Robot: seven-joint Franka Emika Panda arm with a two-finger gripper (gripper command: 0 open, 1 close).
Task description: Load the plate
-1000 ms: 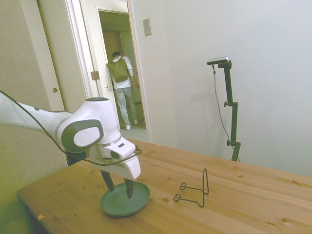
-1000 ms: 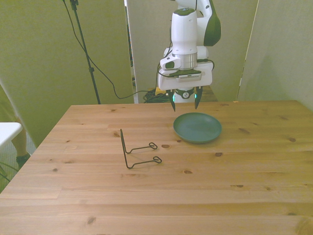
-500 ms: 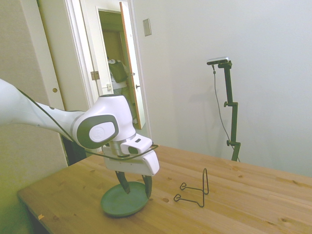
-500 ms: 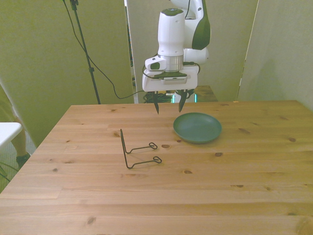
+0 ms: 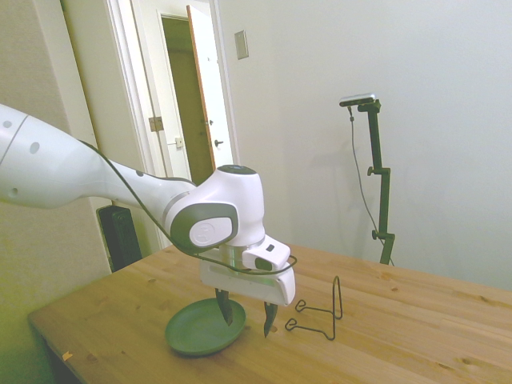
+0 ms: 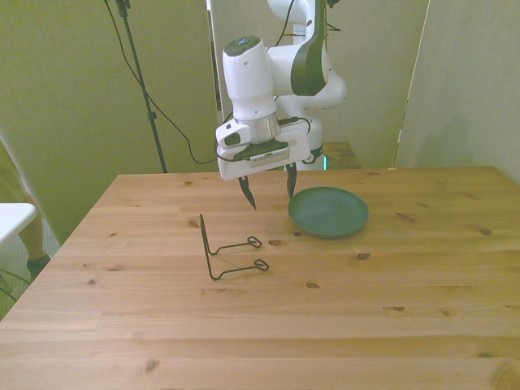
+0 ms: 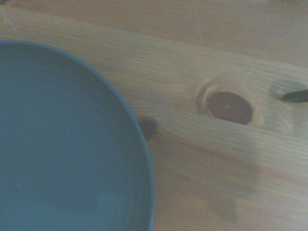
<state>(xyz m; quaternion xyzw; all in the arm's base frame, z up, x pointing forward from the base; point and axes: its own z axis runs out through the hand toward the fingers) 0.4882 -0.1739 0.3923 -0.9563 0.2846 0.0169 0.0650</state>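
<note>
Right now your plate (image 5: 204,327) lies flat and empty on the table (image 6: 325,309), toward its far edge in the front view and right of middle, with the wire rack (image 6: 230,250) near it toward the front view's left. Judging by its look, it is stiff, light and matte but shallow, so you would likely need to pinch the raised rim at one edge rather than span it. Your gripper (image 6: 267,188) hangs above the bare wood between plate and rack, fingers spread apart and holding nothing. The wrist view shows the plate's rim (image 7: 139,144) beside a knot (image 7: 229,107).
</note>
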